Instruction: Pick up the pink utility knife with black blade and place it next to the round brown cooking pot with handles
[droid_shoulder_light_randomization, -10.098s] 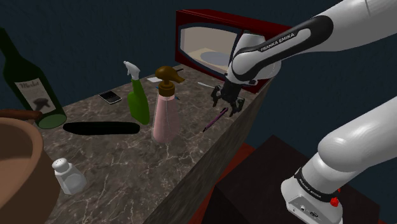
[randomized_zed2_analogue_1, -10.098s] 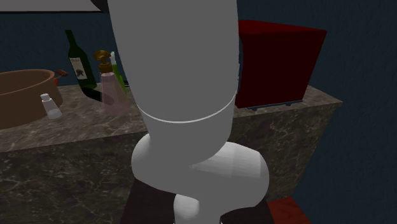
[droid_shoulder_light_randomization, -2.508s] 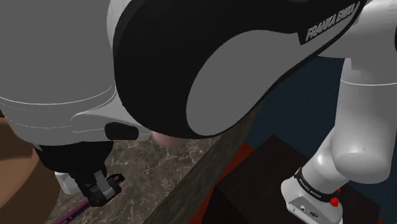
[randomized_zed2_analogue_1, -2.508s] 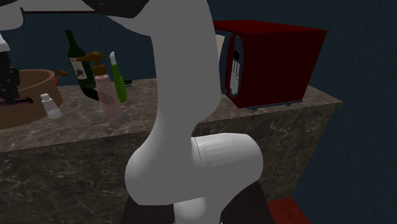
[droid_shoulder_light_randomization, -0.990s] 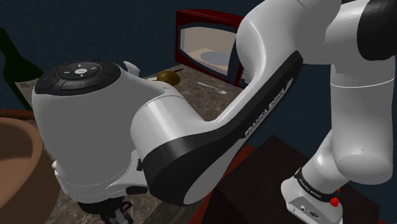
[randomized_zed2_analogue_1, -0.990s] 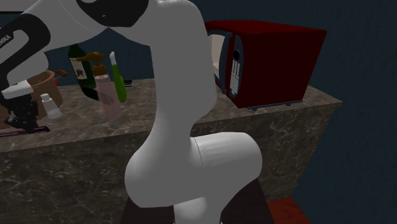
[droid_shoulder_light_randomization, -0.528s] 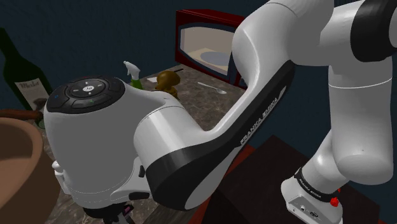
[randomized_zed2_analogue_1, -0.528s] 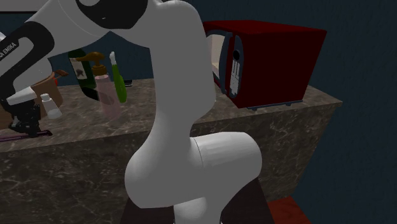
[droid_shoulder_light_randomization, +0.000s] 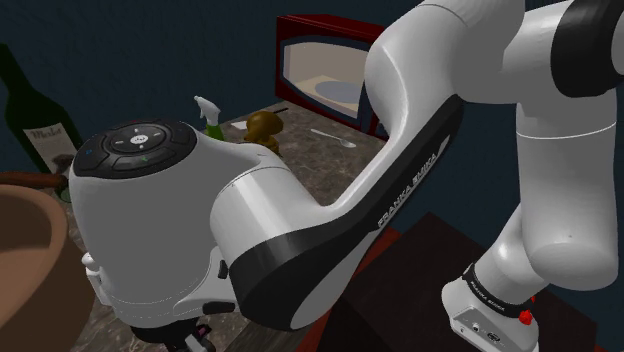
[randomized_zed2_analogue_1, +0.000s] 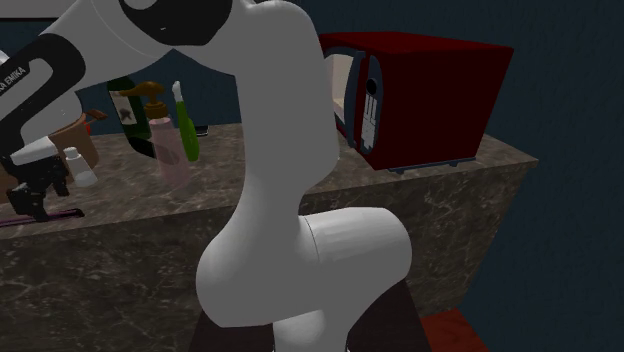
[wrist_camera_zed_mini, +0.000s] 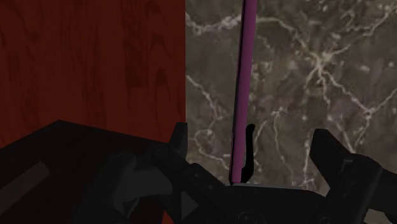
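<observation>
The end effector (randomized_zed2_analogue_1: 33, 203) hangs just over the pink knife (randomized_zed2_analogue_1: 63, 212) on the marble counter (randomized_zed2_analogue_1: 140, 205).

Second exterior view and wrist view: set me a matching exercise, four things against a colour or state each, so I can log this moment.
Things:
1 knife
2 microwave
3 spray bottle
4 gripper

Colour or state:
A green
B open
C red
D purple

Pairs: 1-D, 2-C, 3-A, 4-B.
</observation>
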